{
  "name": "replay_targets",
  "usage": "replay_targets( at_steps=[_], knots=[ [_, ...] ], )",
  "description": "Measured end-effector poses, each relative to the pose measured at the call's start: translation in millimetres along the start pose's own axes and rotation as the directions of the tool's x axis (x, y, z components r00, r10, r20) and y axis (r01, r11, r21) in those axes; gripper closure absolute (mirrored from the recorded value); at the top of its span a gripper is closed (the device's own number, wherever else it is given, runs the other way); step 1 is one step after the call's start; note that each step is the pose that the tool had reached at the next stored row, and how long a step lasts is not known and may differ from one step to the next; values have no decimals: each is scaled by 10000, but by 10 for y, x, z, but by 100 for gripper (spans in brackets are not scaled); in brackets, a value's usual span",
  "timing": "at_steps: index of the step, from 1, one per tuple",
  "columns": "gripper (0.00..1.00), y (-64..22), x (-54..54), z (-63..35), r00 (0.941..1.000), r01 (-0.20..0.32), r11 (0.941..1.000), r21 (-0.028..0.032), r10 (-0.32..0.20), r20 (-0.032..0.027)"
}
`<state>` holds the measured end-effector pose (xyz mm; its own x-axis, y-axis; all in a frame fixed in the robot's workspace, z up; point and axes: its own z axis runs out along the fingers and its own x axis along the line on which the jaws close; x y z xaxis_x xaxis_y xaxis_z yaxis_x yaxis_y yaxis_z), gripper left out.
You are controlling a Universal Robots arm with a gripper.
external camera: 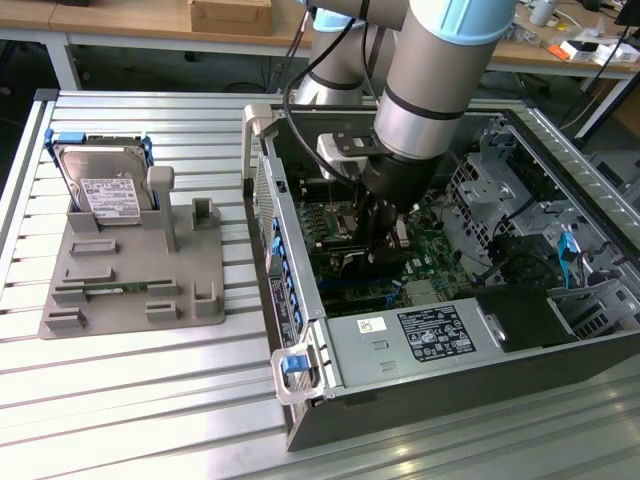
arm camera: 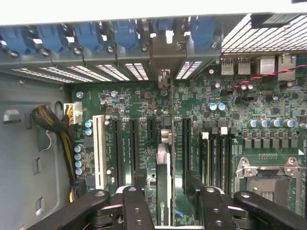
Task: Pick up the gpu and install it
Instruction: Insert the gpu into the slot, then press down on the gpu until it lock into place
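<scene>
My arm reaches down into the open computer case (external camera: 420, 330), which lies on its side on the slatted metal surface (external camera: 130, 400). My gripper (arm camera: 165, 201) hangs just over the green motherboard (arm camera: 201, 120) inside the case. In the wrist view my two black fingers (arm camera: 136, 206) stand apart, one on each side of the gpu (arm camera: 163, 187). There is a gap between each finger and the card, so my fingers are open and I am not squeezing it. The gpu stands on its thin edge in the middle of the board, between two long black slots (arm camera: 118, 148). It runs straight toward the back wall of the case, and its silver bracket (arm camera: 165, 57) sits in the row of slot covers with the blue clips (arm camera: 88, 36). It looks like the card is sitting in its slot, but I cannot see how deep it is pushed in. Beside it is a white slot (arm camera: 100, 151), and farther over is the square silver chip socket (arm camera: 268, 172). In the exterior view, a grey holder tray (external camera: 130, 280) lies on the surface to the exterior view's left of the case, well apart from my gripper. A silver hard drive (external camera: 105, 185) with a white label leans upright at the far end of that tray. The case has a grey power box (external camera: 420, 335) along its near wall.
</scene>
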<state>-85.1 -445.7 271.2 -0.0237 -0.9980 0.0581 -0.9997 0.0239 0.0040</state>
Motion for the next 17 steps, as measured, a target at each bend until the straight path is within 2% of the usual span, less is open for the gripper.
replay_targets(
  at_steps=[5,8,9,10,12,17],
  knots=[
    [55,4,-41,-268,10000,-1,10000,5,1,2],
    [75,7,-81,-410,10000,1,10000,5,-1,0],
    [87,18,-74,-545,10000,10,10000,7,-10,1],
    [89,20,-68,-634,10000,15,10000,8,-15,0],
    [89,23,-65,-686,10000,13,10000,8,-13,1],
    [89,38,-65,-691,10000,12,10000,7,-12,0]
  ],
)
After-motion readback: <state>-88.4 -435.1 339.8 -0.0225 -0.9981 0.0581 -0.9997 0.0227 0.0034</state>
